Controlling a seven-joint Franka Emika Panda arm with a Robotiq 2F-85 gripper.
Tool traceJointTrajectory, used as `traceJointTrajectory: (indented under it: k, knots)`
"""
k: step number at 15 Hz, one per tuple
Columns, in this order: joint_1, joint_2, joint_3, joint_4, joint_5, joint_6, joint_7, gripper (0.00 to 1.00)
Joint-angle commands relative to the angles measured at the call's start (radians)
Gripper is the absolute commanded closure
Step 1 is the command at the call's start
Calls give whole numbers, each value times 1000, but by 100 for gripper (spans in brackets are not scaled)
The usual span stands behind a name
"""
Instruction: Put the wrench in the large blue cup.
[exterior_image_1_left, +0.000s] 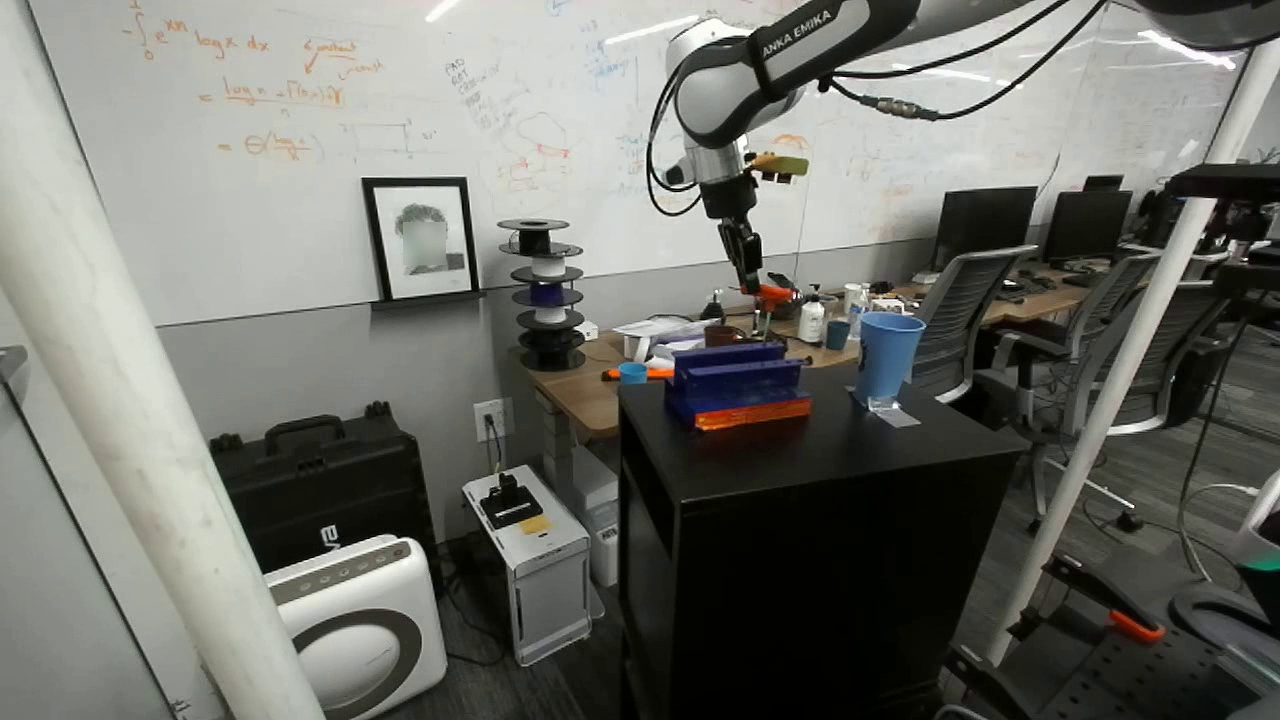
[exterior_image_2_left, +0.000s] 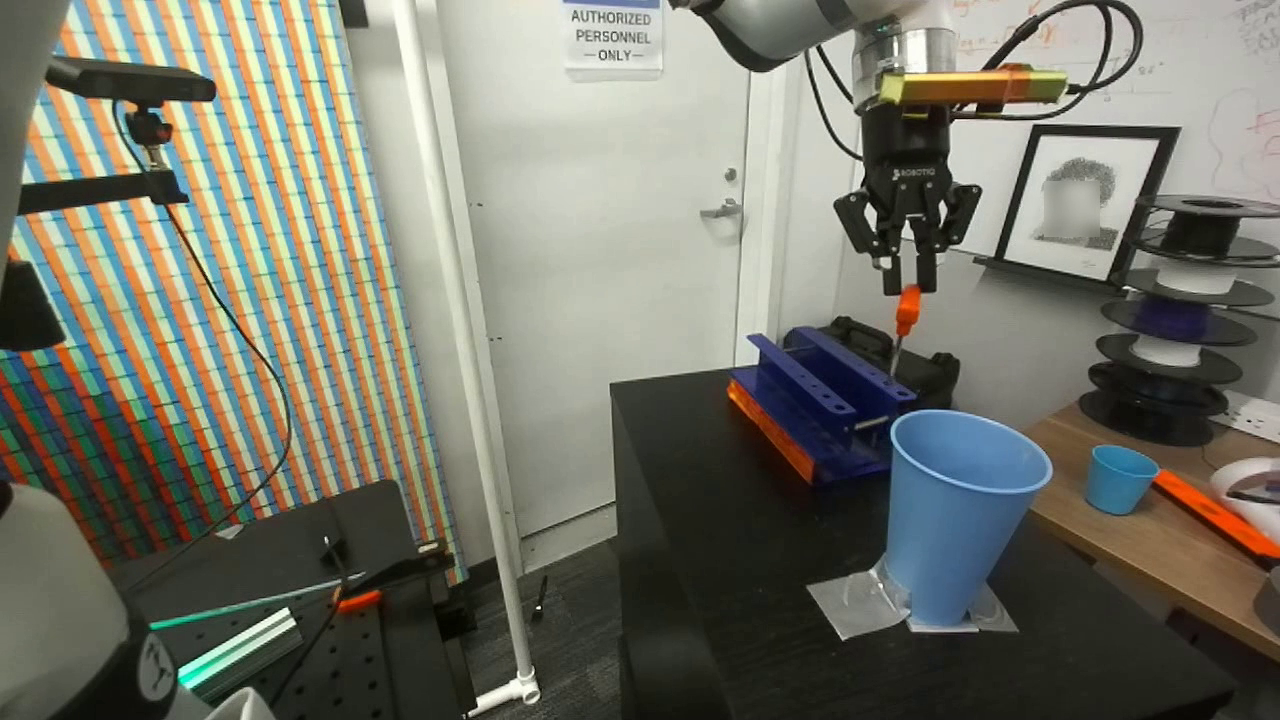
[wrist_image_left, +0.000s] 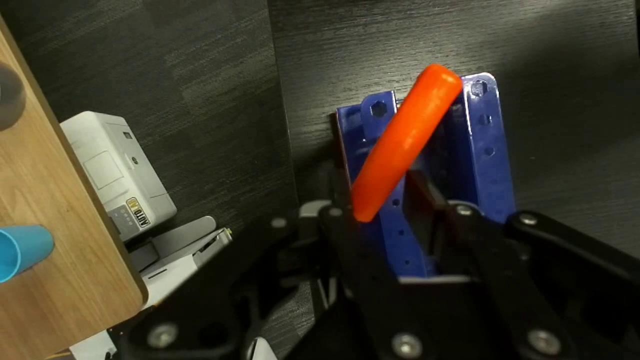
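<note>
Orange T-handle wrench (exterior_image_2_left: 907, 314) stands nearly upright, leaning a little; its shaft runs down to a rail of the low dark-blue holder (exterior_image_2_left: 825, 395), by the rail end facing the large blue cup (exterior_image_2_left: 958, 530). How deep the shaft sits: hidden. Holder lies near an edge of the black surface (exterior_image_2_left: 760, 580), orange strip (exterior_image_2_left: 770, 433) along its side. Fingers (exterior_image_2_left: 926, 270) point down from above, slight gap between them, the handle right at their tips; cannot tell whether they are clamped on it. Cup upright, mouth up, upper inner wall seen, bottom hidden; in an exterior view silvery tape (exterior_image_1_left: 897, 415) fixes its base near the surface's far right-hand corner. Neighbouring wooden surface (wrist_image_left: 75, 295) bears a small blue cup (wrist_image_left: 31, 249) near its edge, mouth up, just beside an orange bar (exterior_image_2_left: 1215, 512).
</note>
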Motion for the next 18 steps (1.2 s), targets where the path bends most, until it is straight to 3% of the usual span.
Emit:
traceJointTrajectory:
  k: [1,6,10,18]
  knots:
    - [4,-36,-7,-39,-17,5,23,39]
    - [12,-51,-11,-62,-13,-6,97,2]
    - [13,-71,-10,-89,21,-26,273,0]
    - [1,-167,10,-164,193,-19,690,0]
